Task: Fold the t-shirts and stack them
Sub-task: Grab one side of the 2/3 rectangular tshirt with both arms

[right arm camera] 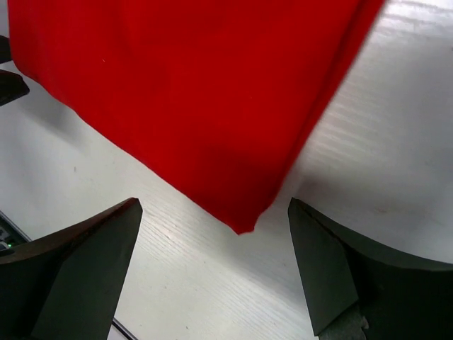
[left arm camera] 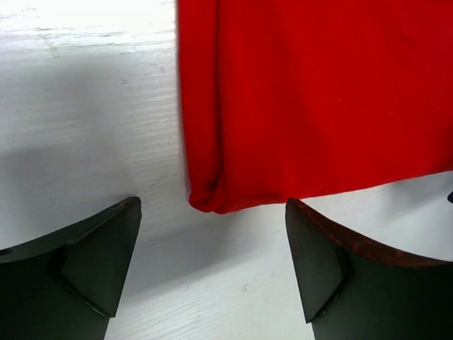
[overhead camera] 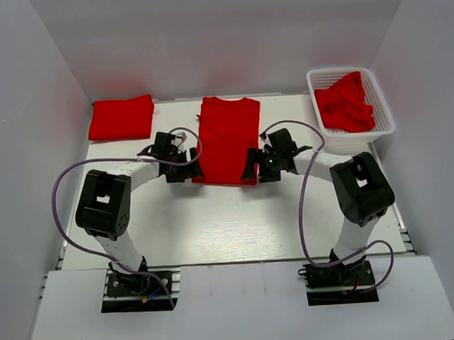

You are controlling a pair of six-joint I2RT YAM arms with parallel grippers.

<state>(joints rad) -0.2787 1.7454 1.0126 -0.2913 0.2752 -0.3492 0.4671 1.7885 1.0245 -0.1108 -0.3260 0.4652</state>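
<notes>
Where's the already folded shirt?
In the top view, the folded shirt lies at the far left, beside the centre shirt, opposite the basket.

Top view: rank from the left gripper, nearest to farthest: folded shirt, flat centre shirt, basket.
From the left gripper:
1. the flat centre shirt, right beside the gripper, its near corner at the open fingers.
2. the folded shirt, in the far-left corner.
3. the basket, in the far-right corner, clearly farthest.

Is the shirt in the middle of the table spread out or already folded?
Partly folded: the middle t-shirt lies as a narrow strip, no sleeves sticking out, one long edge doubled over.
</notes>
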